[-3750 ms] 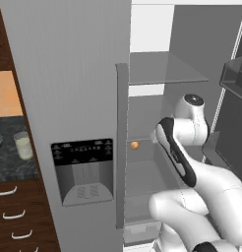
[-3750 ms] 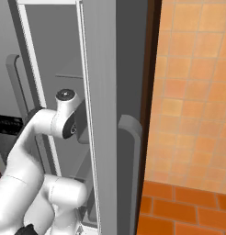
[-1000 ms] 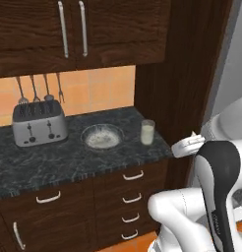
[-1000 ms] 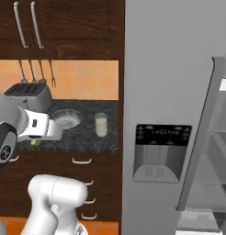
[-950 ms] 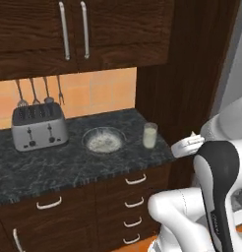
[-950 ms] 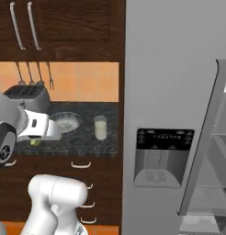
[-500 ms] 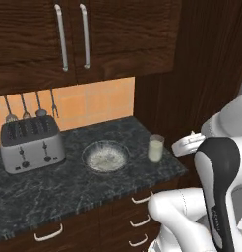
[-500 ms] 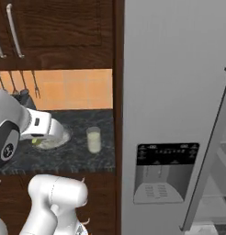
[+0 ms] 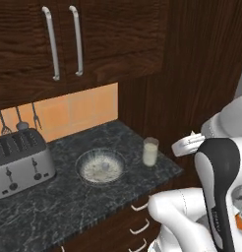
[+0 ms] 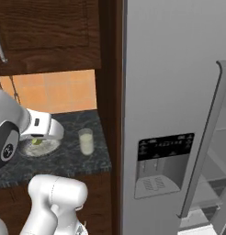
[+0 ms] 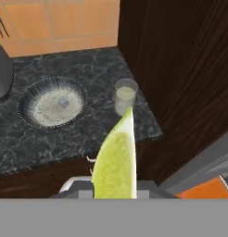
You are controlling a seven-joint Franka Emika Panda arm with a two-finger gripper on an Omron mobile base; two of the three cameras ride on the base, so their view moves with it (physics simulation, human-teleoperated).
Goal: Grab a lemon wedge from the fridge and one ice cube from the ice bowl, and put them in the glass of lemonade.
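So the pincer [image 11: 115, 192] is clamped on the yellow-green lemon wedge [image 11: 117, 159], bottom centre of frame, carried high because the clear lemonade glass [image 11: 125, 96] waits mid-frame on the dark marbled counter [image 11: 79, 134].

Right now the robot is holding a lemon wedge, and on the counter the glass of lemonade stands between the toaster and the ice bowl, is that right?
Not quite. The gripper does hold the lemon wedge, but the left base view shows the ice bowl in the middle, between the toaster and the glass of lemonade.
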